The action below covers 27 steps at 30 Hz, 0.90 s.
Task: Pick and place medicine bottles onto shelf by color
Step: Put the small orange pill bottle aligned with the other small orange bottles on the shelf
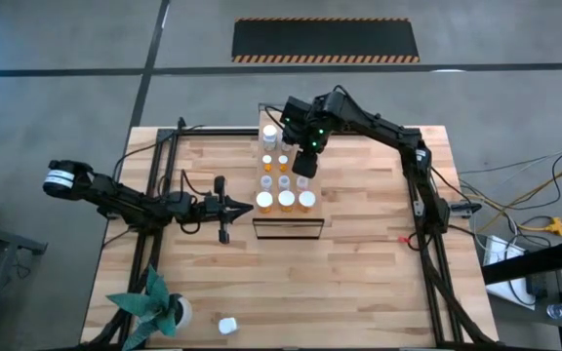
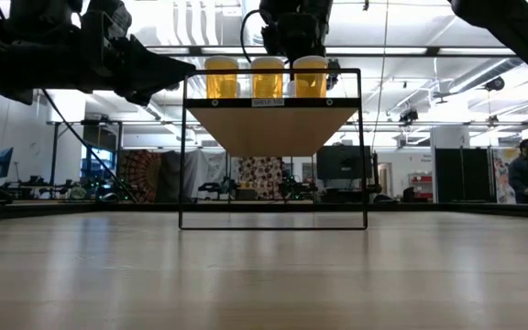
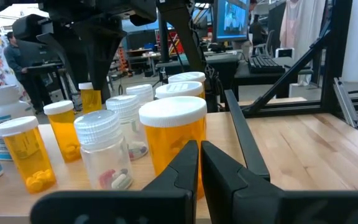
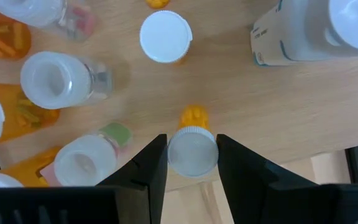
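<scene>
Right gripper [image 4: 192, 163] is part open around a small orange bottle's cap, over the shelf [image 1: 298, 187] at its 2 o'clock edge. Light, rigid, smooth plastic; the cap grip suits. Left gripper [image 3: 199, 163] is closed, idle.

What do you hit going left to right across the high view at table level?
Left arm base → left gripper, shut, beside the shelf → medicine bottles on the shelf, with the right gripper above their far right side, part open around a small bottle → right arm mount.
</scene>
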### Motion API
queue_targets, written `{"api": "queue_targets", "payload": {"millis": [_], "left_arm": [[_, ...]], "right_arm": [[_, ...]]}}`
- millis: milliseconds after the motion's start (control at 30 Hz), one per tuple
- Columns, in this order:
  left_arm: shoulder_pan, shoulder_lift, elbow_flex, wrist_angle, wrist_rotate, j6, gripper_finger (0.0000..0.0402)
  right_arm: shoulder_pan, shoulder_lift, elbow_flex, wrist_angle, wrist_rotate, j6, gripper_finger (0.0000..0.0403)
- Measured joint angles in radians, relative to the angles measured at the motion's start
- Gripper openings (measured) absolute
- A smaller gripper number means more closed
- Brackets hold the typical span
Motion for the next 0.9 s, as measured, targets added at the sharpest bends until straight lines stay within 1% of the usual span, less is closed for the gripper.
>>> {"api": "queue_targets", "payload": {"millis": [333,433,900], "left_arm": [[0.0,0.0,0.0,0.0,0.0,0.0,0.0002],[0.0,0.0,0.0,0.0,0.0,0.0,0.0002],[0.0,0.0,0.0,0.0,0.0,0.0,0.0002]], "right_arm": [[0.0,0.0,-0.008,0.0,-0.004,0.001,0.0121],[0.0,0.0,-0.019,0.001,-0.032,0.001,0.0124],[0.0,0.0,-0.027,0.026,-0.027,-0.008,0.0188]]}}
